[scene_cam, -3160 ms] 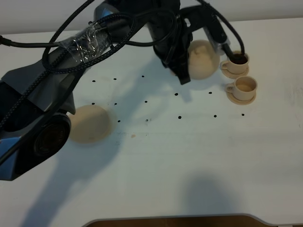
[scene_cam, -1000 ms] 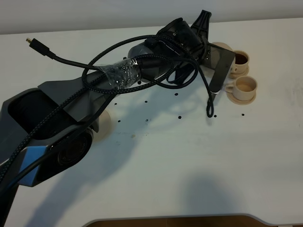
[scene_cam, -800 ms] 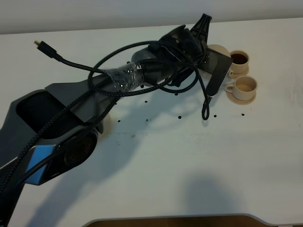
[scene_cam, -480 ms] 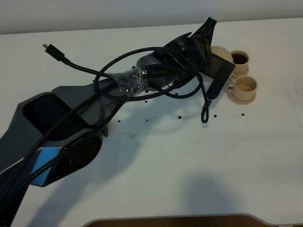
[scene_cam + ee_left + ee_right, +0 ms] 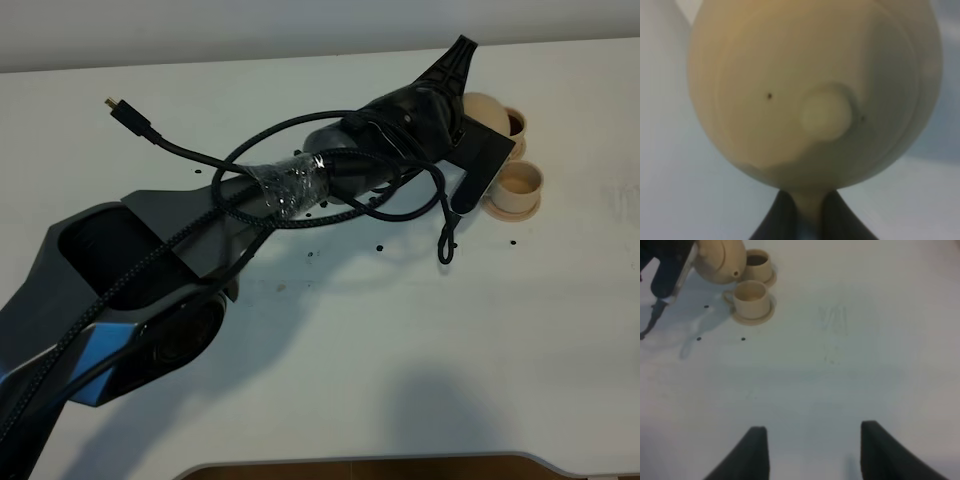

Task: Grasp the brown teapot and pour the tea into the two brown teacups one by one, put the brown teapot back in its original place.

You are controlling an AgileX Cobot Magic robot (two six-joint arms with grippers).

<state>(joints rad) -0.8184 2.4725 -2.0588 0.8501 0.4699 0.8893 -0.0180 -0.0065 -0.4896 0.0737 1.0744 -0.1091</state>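
There is one brown teapot (image 5: 720, 257), plus two brown teacups (image 5: 751, 296) (image 5: 759, 261) on two saucers (image 5: 757, 317) (image 5: 772, 277).

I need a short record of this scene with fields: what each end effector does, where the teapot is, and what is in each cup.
Left end effector: shut on the brown teapot
Right end effector: open, empty, over the bare table
Teapot position: held up beside the two cups, spout pointing toward the near cup
Far cup: dark tea inside
Near cup: looks pale inside
Pouring stream: none visible
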